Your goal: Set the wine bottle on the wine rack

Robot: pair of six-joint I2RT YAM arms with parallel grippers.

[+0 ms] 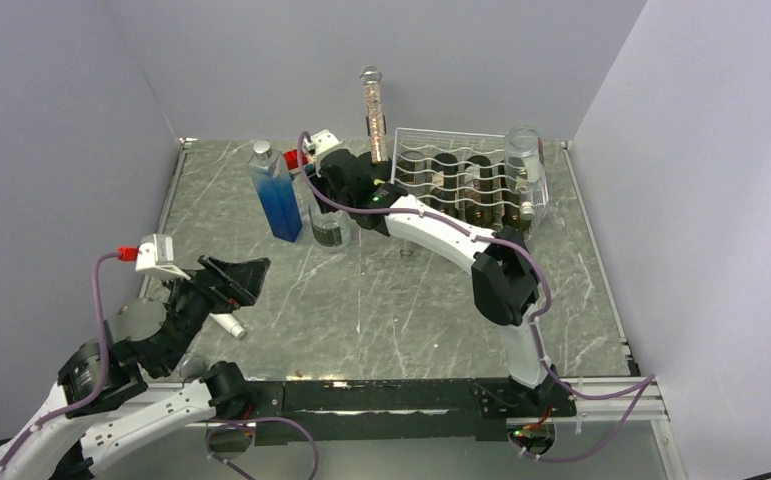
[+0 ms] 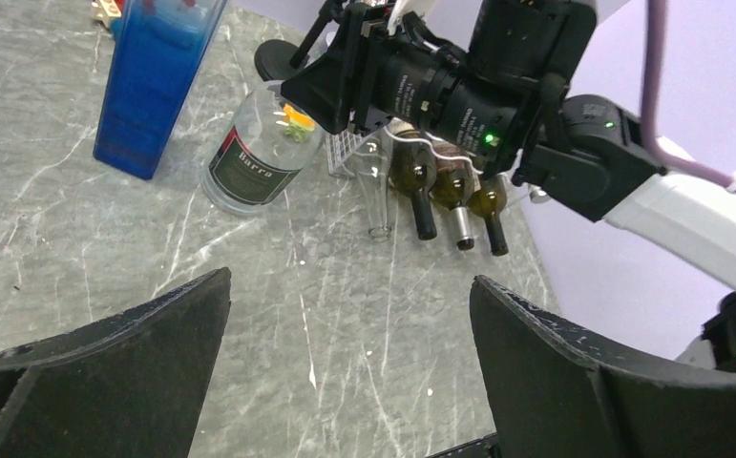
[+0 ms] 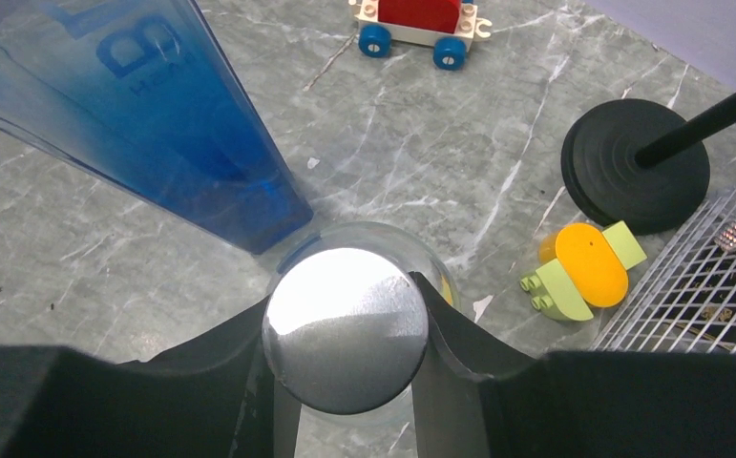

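The wine bottle (image 1: 329, 230) is clear glass with a dark label and a silver cap (image 3: 346, 329); it stands on the table left of the rack. It also shows in the left wrist view (image 2: 259, 162). My right gripper (image 1: 333, 192) is above it, and its fingers (image 3: 483, 324) are shut round the cap from both sides. The white wire wine rack (image 1: 458, 150) stands at the back right and holds several dark bottles (image 2: 454, 191). My left gripper (image 1: 241, 280) is open and empty over the table's near left (image 2: 349, 286).
A tall blue bottle (image 1: 277, 190) stands close to the left of the wine bottle. A glittery bottle (image 1: 373, 110) on a black stand (image 3: 636, 162) is behind it. A clear jar (image 1: 524, 170) sits at the rack's right end. A toy car (image 3: 418, 19) and a yellow-green block (image 3: 588, 267) lie nearby.
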